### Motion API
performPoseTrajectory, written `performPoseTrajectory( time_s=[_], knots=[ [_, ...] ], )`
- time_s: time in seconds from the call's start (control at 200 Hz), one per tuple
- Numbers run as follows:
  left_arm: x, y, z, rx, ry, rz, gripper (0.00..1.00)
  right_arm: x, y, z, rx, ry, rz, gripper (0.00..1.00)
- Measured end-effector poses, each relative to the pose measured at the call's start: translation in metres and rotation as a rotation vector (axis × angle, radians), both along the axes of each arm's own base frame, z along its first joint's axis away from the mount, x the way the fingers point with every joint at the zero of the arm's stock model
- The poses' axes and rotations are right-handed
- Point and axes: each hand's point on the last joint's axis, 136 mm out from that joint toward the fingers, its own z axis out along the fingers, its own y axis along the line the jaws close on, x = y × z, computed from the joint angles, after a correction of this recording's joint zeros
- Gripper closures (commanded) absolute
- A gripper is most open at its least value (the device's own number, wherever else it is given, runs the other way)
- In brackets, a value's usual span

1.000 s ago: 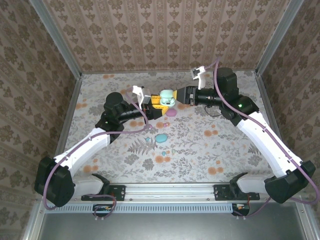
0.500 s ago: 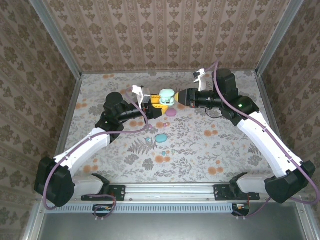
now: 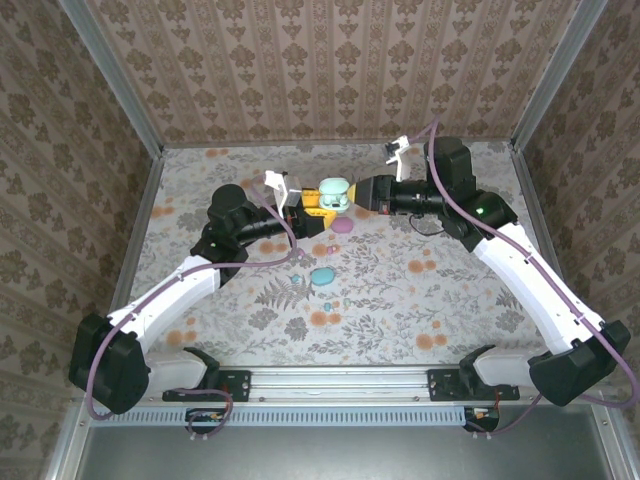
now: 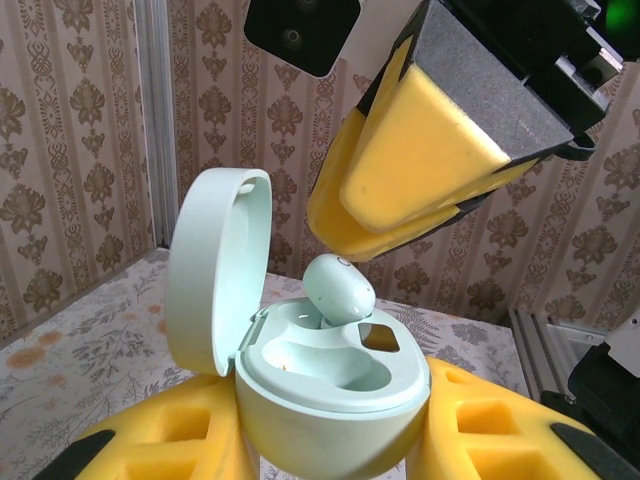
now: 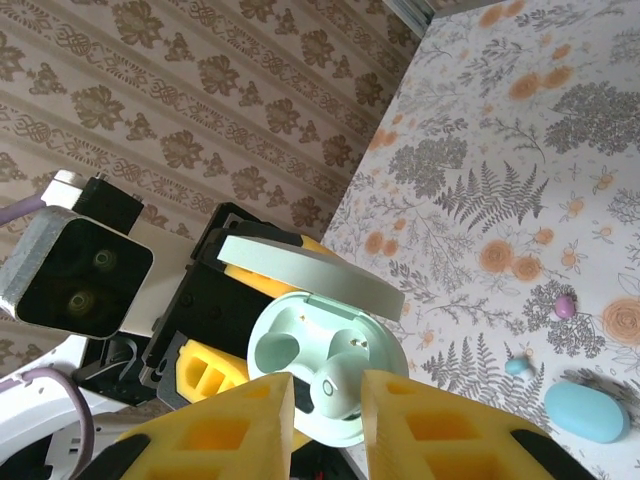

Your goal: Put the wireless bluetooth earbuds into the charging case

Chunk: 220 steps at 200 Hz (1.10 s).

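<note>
My left gripper [image 3: 318, 205] is shut on the mint charging case [image 4: 335, 400], holding it up with its lid [image 4: 215, 270] swung open. A mint earbud [image 4: 338, 288] stands tilted in the far slot of the case, and the near slot is bare. My right gripper [image 5: 328, 385] comes from the right, its yellow fingers [image 4: 400, 160] part open just above that earbud [image 5: 340, 390]. The case [image 3: 333, 193] hangs between both grippers at the back middle of the table. A purple bud [image 5: 565, 305] and a bluish bud [image 5: 517, 366] lie loose on the table.
A shut blue case [image 3: 322, 275] lies on the floral tabletop in front of the grippers, and a pinkish-purple case [image 3: 343, 226] sits just below the held case. Patterned walls with metal posts [image 3: 135, 225] bound the table.
The right gripper has rolled at the wrist and drawn its jaws in above the earbud in the case. The left arm and the case have stayed put.
</note>
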Motion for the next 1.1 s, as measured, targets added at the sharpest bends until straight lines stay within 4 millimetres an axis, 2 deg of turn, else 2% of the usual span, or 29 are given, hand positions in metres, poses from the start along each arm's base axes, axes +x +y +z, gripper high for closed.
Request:
performPoseTrajectory(
  time_s=[0.285,1.1],
  knots=[
    [-0.0009,-0.0008,-0.0006,0.002,-0.002,-0.002,0.72,0.0055,0.0027,-0.0052,-0.006,0.013,0.001,0.73],
    [-0.0009,-0.0009,-0.0005,0.003,-0.005,-0.002,0.72,0.0081,0.0086,-0.0028,-0.006,0.002,0.011,0.71]
  ],
)
